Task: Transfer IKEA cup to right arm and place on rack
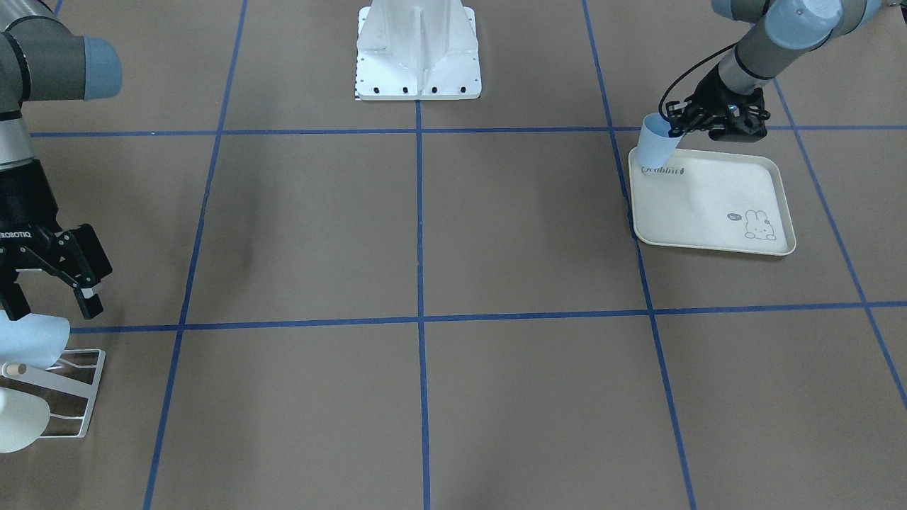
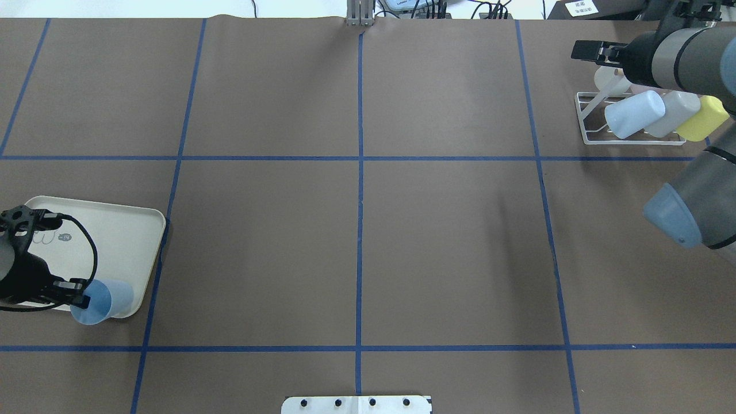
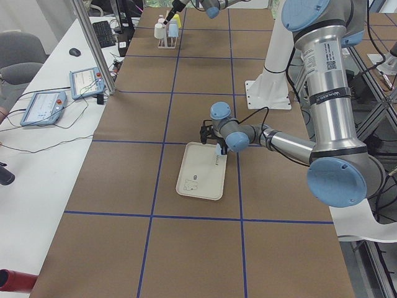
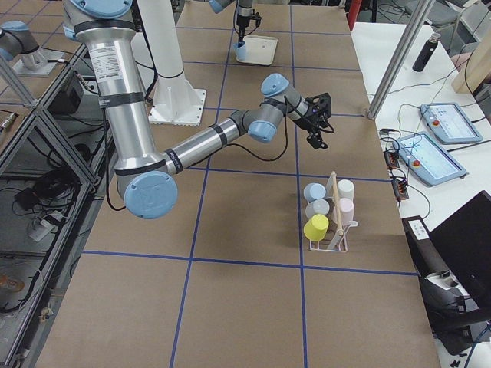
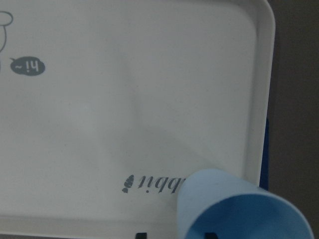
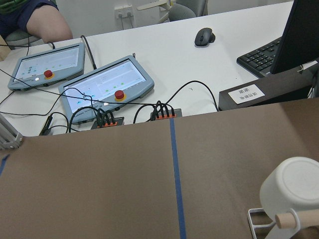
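Blue cup point(image 5: 239, 209) at tray point(image 5: 124, 99) corner, brown blue-taped tabletop point(image 5: 296, 99), white desk point(image 6: 164, 55) beyond

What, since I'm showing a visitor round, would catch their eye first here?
The left claw grips a tilted blue cup at a corner of the cream tray. Far across the table, the open right claw hovers by a white rack holding pastel cups.

Left arm point(image 3: 285, 144) extended low, near left; left end effector point(image 2: 82, 299) clamped on the cup point(image 2: 112, 296) rim. Right arm point(image 4: 207, 142) raised, far right; right end effector point(image 1: 51, 303) spread, fingers pointing down.
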Robot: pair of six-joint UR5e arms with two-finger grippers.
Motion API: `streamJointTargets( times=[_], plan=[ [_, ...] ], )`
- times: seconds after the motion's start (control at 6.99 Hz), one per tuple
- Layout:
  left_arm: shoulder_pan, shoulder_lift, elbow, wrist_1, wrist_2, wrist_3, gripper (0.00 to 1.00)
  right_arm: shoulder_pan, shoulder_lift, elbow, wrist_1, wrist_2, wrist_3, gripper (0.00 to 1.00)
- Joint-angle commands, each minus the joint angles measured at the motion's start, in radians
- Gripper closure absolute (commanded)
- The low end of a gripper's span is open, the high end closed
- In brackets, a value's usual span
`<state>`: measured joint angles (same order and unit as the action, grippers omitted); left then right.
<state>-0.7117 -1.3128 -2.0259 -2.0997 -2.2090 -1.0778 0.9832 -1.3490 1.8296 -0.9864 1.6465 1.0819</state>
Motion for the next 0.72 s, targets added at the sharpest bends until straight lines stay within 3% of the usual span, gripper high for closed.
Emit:
streamJointTargets(
  times=[0.0,0.29,0.57],
  plan=[
    [-0.13,-0.019,-0.059,0.001,-0.043,-0.005,1.0,-0.024,0.028,0.003,0.0,0.006,0.016,0.0],
    [-0.16,-0.135,-0.059,-0.009,-0.044,-0.066,1.0,-0.087,0.065,0.041,0.002,0.01,0.168,0.0],
    [-0.153,-0.428,0.013,-0.011,-0.048,-0.506,1.0,-0.186,0.067,0.156,0.003,0.012,0.394,0.01]
  ],
)
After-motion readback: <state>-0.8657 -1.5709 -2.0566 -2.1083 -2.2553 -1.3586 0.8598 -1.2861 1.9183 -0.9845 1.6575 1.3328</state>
